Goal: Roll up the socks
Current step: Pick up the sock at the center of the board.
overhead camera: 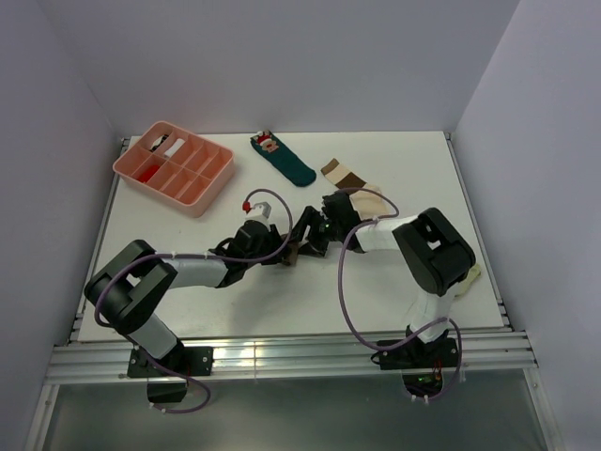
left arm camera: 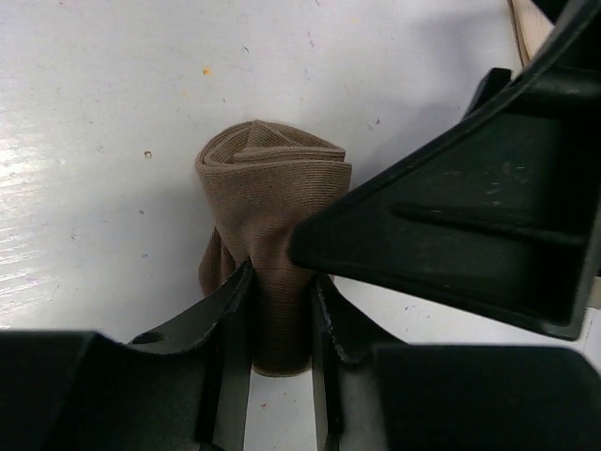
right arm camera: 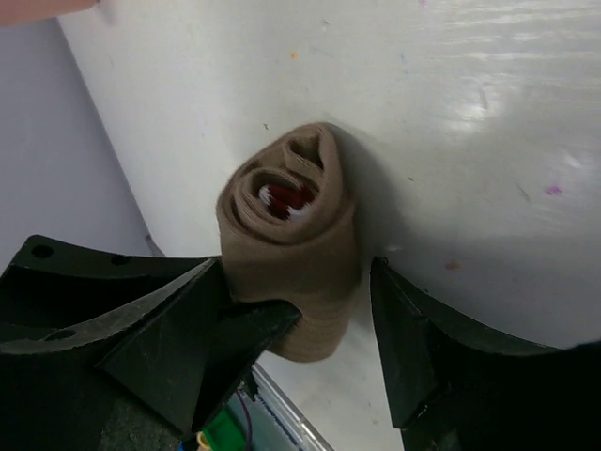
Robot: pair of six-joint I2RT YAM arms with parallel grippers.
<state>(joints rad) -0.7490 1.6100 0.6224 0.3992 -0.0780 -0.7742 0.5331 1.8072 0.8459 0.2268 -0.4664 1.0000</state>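
Pinching the rolled tan-brown sock at the middle of the table with the left gripper, jaws pressed onto its fabric. Straddling the same roll with the right gripper, jaws spread wide, one finger touching. Counted: at least four socks, including a cream banded sock and a teal sock lying behind; one pink divided tray.

A flat white rectangular bench fills the middle, boxed in by plain pale lavender-grey walls: a back wall, a left wall and a right wall. Silver ribbed metal rails run along its near edge, with a dark grey floor strip below. Close up, the bench top shows soft glare and a few small coloured specks.
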